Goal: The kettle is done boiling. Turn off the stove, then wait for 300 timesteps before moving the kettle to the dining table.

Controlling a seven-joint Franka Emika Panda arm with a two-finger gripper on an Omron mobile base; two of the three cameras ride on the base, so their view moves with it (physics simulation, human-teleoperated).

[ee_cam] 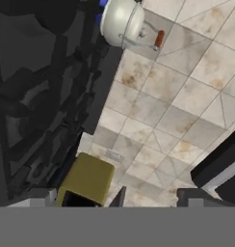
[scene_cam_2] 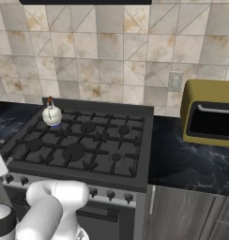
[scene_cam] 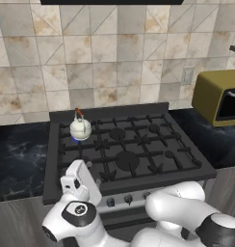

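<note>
We've got the hand (scene_cam: 77,179) hanging wide open and empty just off the stove's (scene_cam: 134,149) front left edge, knob row right below it, while the kettle (scene_cam: 80,128) sits straight ahead on the back left burner over a blue flame.

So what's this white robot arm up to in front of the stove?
It is working at a black gas stove with a small silvery kettle on the back left burner, where a bit of blue flame shows under it, so the burner looks lit. The arm is folded low in front of the row of knobs and holds nothing; its claw is open. An olive-yellow toaster oven sits on the dark counter to the right. The kettle has not been picked up yet.
</note>
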